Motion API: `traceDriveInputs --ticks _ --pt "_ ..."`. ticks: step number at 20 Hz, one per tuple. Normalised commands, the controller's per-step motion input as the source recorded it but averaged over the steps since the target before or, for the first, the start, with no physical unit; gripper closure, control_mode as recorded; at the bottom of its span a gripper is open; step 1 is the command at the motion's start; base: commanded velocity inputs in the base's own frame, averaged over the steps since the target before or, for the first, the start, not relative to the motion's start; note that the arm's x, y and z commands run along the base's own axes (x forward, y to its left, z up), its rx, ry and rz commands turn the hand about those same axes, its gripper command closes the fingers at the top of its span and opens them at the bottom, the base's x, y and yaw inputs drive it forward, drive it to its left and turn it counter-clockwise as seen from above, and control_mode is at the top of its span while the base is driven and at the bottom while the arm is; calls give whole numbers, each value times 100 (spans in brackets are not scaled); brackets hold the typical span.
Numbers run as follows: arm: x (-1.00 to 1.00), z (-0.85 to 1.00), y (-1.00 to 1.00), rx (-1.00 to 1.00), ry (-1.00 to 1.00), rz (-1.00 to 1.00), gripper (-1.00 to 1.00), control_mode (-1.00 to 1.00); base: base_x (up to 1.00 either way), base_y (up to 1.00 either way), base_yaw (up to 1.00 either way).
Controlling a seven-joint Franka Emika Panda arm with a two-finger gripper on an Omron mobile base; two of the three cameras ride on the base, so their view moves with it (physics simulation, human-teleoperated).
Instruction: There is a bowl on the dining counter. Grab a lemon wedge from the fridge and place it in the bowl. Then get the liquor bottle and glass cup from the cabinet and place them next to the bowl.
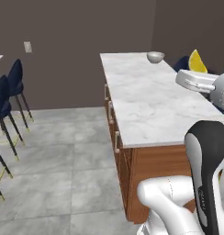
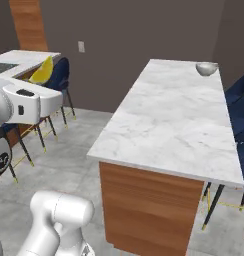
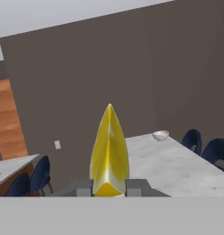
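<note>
Gripper (image 3: 109, 187) clamped on the lemon wedge (image 3: 109, 151), pointed tip up between the two fingers (image 3: 81, 187). Held in the air off the near end of the dining counter (image 1: 150, 105), wedge well apart from the bowl (image 1: 155, 57). Bowl at the counter's far end, near the wall. Blue chairs (image 1: 13, 87) beside the counter.

Legible markings: none.
Faint script on the robot arm's dark forearm cover (image 1: 203, 198) is too blurred to read.
</note>
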Motion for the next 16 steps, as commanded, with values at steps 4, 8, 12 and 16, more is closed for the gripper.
traceDriveInputs --ticks 4,8,12,16 --pt "0 0 0 0 0 0 100 100 -17 -100 0" --pt "0 0 0 0 0 0 100 100 -7 -100 1" --pt "0 0 0 0 0 0 100 100 0 -100 4" --pt "0 0 0 0 0 0 100 100 0 -100 9"
